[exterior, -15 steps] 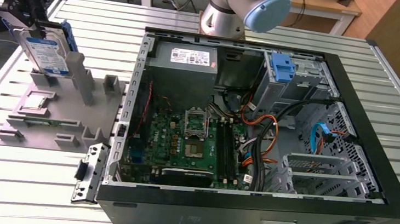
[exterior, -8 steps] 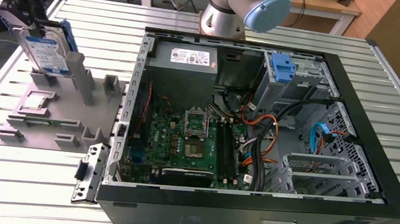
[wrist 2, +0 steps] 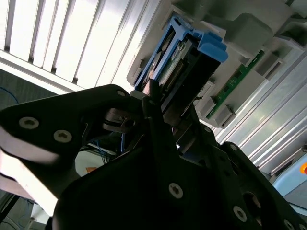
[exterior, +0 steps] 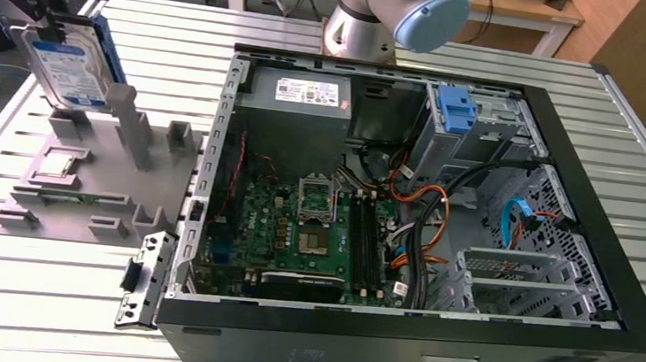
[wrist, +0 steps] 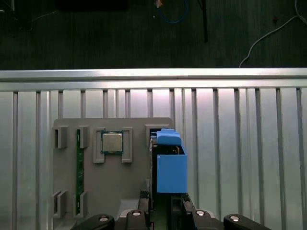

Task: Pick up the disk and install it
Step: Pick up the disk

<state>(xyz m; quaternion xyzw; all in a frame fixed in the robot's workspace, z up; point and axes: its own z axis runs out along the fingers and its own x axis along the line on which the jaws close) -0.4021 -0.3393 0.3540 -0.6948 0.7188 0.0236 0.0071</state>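
Closest to the lens in both wrist views is the black body of my pincer [wrist 2: 165, 103]. Its jaws are drawn in narrow onto the two flat faces of the disk [wrist 2: 180, 64], which I see edge-on between them. As far as I can judge they are clamped on it, with no gap at either face.

The disk stands nearly upright, and its blue carrier [wrist: 171, 170] wraps the edge that faces the first wrist camera. It sits high on the exterior view's left, label towards that camera. Its lower edge is right at the posts of the grey fixture plate [exterior: 90, 199]; whether it is free of them I cannot tell. The open computer case [exterior: 401, 353] lies well apart, towards the exterior view's right.

I judge the step in hand to be drawing the disk out of its holder. To do it well I should pull in line with the posts, without twisting, so the carrier neither binds nor scrapes. The grip wants to be square on the metal faces, not on the plastic frame, which could flex. The small square chip [wrist: 112, 142] and the green memory stick [wrist: 79, 167] rest in the plate beside the disk's slot, so a sideways swing low down risks knocking them.
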